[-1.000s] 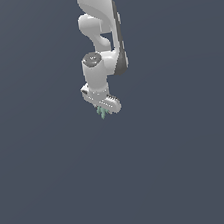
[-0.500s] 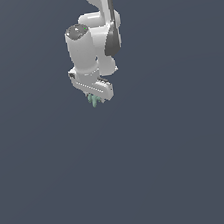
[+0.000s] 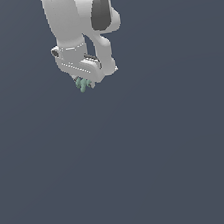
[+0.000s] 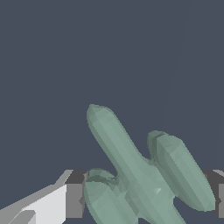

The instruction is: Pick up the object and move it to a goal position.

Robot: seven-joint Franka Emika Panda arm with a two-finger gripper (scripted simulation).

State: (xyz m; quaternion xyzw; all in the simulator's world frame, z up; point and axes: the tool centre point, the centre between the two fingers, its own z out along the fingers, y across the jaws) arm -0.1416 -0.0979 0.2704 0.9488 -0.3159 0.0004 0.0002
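1. One white robot arm (image 3: 79,22) filled the upper part of the exterior view, toward that view's left, hanging down from the top edge against a plain dark blue-grey background. A dark grey panel showed on its upper joint. At its lower end sat the gripper (image 3: 83,82), its pale body tilted. The object (image 3: 82,85), a tiny pale teal-green shape with short branches, poked out just beneath the gripper, held at its tip. It was far smaller than the gripper body. In this view the fingers were too small and too hidden to tell apart.

2. Two grey fingers (image 4: 75,197) appeared at the opposite lower edges of the wrist view, with a white part of the gripper beside one of them. The object (image 4: 144,175) filled the space between them. It had one long central lobe and shorter lobes branching to each side, all pale teal-green and faceted. The fingers were clamped on the object from both sides, touching it. Behind it lay only the same flat dark blue-grey surface.
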